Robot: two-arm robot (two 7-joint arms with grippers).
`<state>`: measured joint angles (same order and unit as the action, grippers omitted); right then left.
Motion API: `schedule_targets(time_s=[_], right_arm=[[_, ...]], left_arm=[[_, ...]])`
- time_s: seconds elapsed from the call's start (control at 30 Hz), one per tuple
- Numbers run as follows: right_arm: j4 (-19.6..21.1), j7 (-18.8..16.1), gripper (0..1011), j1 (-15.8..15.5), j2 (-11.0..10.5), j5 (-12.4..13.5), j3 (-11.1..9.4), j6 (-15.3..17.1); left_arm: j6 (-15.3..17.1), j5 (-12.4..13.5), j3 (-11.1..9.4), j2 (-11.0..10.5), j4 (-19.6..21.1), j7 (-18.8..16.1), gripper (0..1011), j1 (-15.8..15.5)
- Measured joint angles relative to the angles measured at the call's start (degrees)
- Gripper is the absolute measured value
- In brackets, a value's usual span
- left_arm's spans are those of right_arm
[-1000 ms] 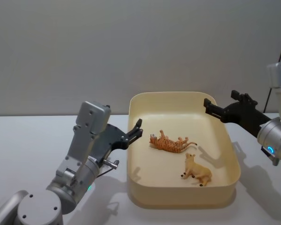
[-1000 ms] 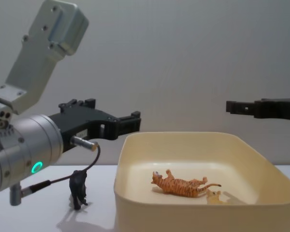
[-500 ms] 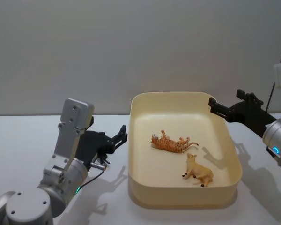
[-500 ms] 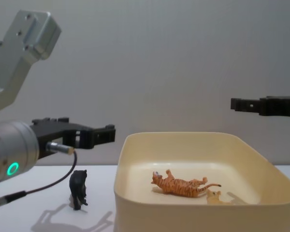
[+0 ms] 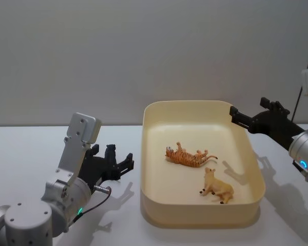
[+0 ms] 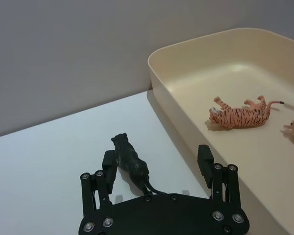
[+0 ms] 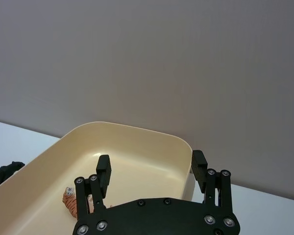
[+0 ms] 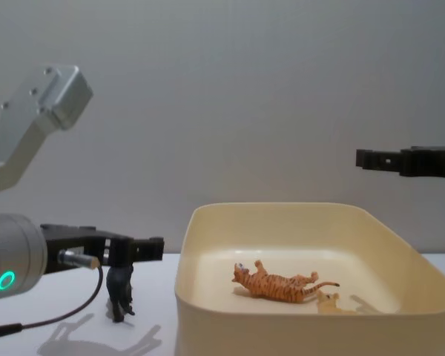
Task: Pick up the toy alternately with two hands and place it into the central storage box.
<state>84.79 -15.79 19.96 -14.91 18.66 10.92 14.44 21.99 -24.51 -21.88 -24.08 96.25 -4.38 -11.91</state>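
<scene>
A black toy animal [image 6: 129,163] stands upright on the white table just left of the cream-yellow storage box [image 5: 200,103]. My left gripper [image 6: 156,156] is low over the table and open. The black toy [image 8: 120,291] stands between its fingers, close beside one of them. My right gripper [image 5: 235,113] is open with nothing in it and hovers above the box's far right corner, also in the chest view [image 8: 364,158]. Inside the box lie a striped orange tiger [image 5: 188,157] and a tan lion [image 5: 218,189].
The box's near wall [image 8: 282,326] rises beside the black toy, a short way from my left gripper's fingers [image 5: 127,165]. White table stretches to the left and in front. A plain grey wall stands behind.
My left gripper has dropped from beside the box's left rim down and leftward but is still above the table, and its fingers now straddle the black toy. The right gripper has drifted slightly right.
</scene>
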Motion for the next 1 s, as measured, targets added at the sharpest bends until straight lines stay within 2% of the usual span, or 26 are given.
schedule_targets(time_s=[0.23, 0.5, 0.77, 1.0], right_arm=[[0.07, 0.05, 1001, -0.03, -0.04, 0.06, -0.05, 0.0], [0.12, 0.07, 1001, -0.07, -0.07, 0.08, -0.06, -0.01], [0.16, 0.07, 1001, -0.09, -0.08, 0.08, -0.05, -0.01], [0.16, 0.06, 1001, -0.09, -0.08, 0.08, -0.05, -0.01]], left_arm=[[3.81, 0.02, 0.24, 1.41, -3.13, 0.3, 1001, -2.12], [6.31, 0.06, 0.27, 3.69, -7.24, -0.77, 1001, -4.65], [6.92, 0.16, 0.22, 6.25, -12.36, -1.63, 1001, -7.66], [6.24, 0.52, 0.11, 8.19, -16.43, -1.77, 980, -9.98]])
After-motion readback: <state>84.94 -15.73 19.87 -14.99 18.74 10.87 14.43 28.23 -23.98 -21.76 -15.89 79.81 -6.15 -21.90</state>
